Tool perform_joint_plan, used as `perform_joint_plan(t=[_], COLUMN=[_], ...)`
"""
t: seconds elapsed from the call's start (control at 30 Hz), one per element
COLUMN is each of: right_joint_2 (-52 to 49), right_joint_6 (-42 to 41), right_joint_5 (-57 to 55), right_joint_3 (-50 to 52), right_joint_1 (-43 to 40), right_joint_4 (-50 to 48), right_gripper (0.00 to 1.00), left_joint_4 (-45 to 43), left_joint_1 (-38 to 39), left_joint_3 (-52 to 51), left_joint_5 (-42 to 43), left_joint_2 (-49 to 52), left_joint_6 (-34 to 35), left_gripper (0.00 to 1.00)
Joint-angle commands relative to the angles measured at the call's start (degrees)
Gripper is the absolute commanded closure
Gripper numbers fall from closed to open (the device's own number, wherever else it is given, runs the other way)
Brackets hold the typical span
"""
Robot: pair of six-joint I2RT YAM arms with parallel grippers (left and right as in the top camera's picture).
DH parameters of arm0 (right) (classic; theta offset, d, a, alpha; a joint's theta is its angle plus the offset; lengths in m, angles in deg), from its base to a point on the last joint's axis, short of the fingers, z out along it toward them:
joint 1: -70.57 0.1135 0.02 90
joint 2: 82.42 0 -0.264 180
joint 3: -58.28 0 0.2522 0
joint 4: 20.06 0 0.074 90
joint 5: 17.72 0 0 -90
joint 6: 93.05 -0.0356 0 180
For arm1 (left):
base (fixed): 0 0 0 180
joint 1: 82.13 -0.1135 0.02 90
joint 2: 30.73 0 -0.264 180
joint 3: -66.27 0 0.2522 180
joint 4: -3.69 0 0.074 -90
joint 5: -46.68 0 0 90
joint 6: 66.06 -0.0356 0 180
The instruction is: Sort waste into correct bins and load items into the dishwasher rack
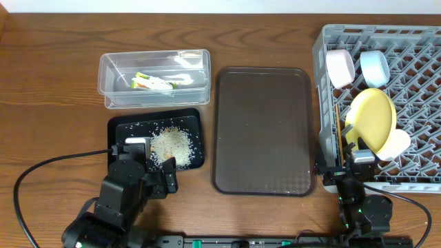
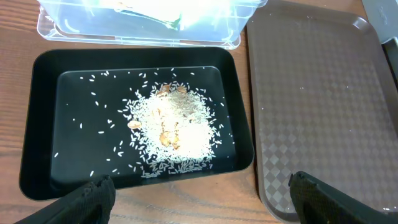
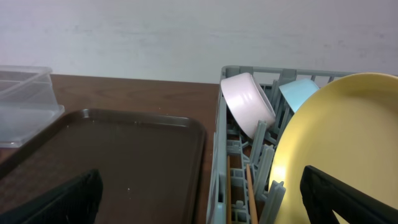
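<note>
The green-and-orange wrapper with white paper [image 1: 155,83] lies in the clear tub [image 1: 114,65]. White rice scraps [image 1: 170,145] are piled in the black tray [image 1: 124,129], which also shows in the left wrist view [image 2: 37,124] with the rice [image 2: 174,127]. The grey rack [image 1: 420,76] holds the pinkish-white bowl [image 1: 340,67], light blue bowl [image 1: 375,67], yellow plate [image 1: 372,117], white cup [image 1: 394,145] and chopsticks [image 1: 337,131]. My left gripper [image 2: 199,205] is open and empty at the black tray's near edge. My right gripper [image 3: 202,205] is open and empty at the rack's front left corner.
A large brown serving tray [image 1: 262,131] lies between the black tray and the rack, bare except for a few specks. The right wrist view shows the pink bowl [image 3: 249,102], the plate [image 3: 336,143] and the chopsticks [image 3: 250,186] standing in the rack [image 3: 221,155].
</note>
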Motion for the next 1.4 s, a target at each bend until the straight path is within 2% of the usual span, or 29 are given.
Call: perform_joint_plan(t=[0.0,0.57,0.6,0.7,0.8,0.97,1.1,1.27,1.37], right_joint_2=[0.2,0.2,0.2,0.2,0.2,0.2,0.2,0.2,0.2], right_joint_6=[0.7,0.7,0.7,0.7,0.7,0.7,0.7,0.7,0.7], right_joint_5=[-0.8,-0.8,-0.8,-0.8,-0.8,-0.8,-0.8,-0.8,-0.8], right_joint_3=[0.1,0.1,0.1,0.1,0.1,0.1,0.1,0.1,0.1], right_joint_1=[0.8,0.8,0.8,0.8,0.8,0.8,0.8,0.8,0.8], right_joint_4=[0.3,0.3,0.3,0.3,0.3,0.3,0.3,0.3,0.3], right_gripper=[0.01,0.01,0.01,0.01,0.01,0.01,0.01,0.01,0.01], left_joint_4=[-0.1,0.2,1.4,1.5,-4.2,-19.6,-29.9,-40.5,-42.2], left_joint_1=[0.2,0.1,-0.6,-4.6,-9.0,-15.9,-18.4,-19.1,-19.1], left_joint_3=[-0.1,-0.1,-0.1,-1.6,-6.9,-22.4,-32.0,-39.1,-40.4], left_joint_5=[-0.9,-1.4,-2.8,-2.8,-2.5,2.0,4.3,4.9,7.4], left_joint_2=[-0.2,-0.3,-0.4,-1.6,-5.6,-17.8,-26.4,-30.7,-30.8], left_joint_6=[0.1,-0.7,-3.0,-3.4,-4.6,-5.1,-6.4,-12.4,-19.5], left_gripper=[0.08,0.08,0.08,0.08,0.08,0.08,0.08,0.08,0.08])
